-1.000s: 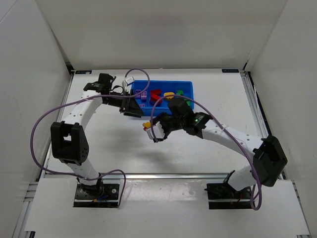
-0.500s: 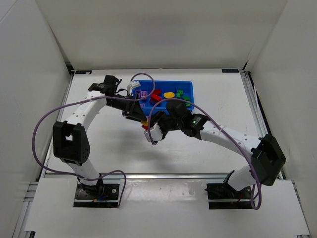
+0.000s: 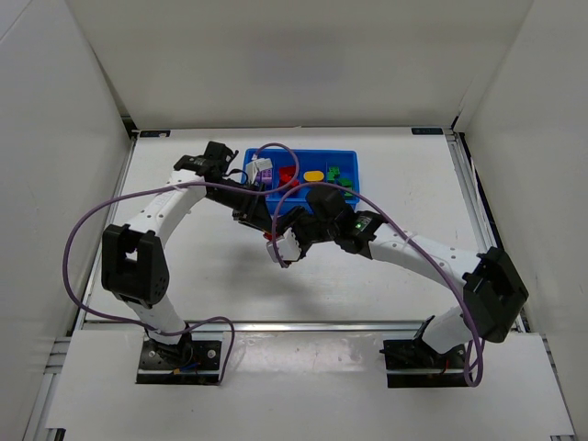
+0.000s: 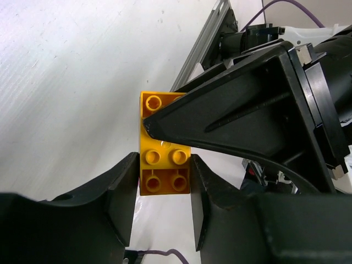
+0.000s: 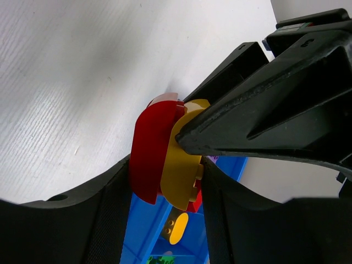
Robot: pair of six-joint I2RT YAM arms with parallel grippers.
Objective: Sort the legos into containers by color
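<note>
A red oval lego [image 5: 147, 159] and a yellow lego [image 5: 179, 165] are stuck together and held above the table in front of the blue tray [image 3: 354, 163]. My right gripper [image 5: 165, 168] is shut on the pair; in the top view it [image 3: 281, 243] sits just below my left gripper [image 3: 263, 219]. In the left wrist view my left gripper [image 4: 163, 160] has its fingers on both sides of the yellow lego [image 4: 153, 103], touching it. The tray holds purple [image 3: 262, 172], red [image 3: 288, 175], yellow [image 3: 314, 175] and green [image 3: 338, 174] legos in separate compartments.
Both arms cross in front of the tray's left half. Purple cables [image 3: 83, 230] loop over the table at left and above the tray. The right arm's finger [image 4: 236, 115] overlaps the yellow lego from the right. The tray shows below the held pieces [image 5: 144, 220].
My left gripper has moved slightly down beside the right gripper, and its fingers are now on the yellow lego. The right gripper has shifted slightly with the pair.
</note>
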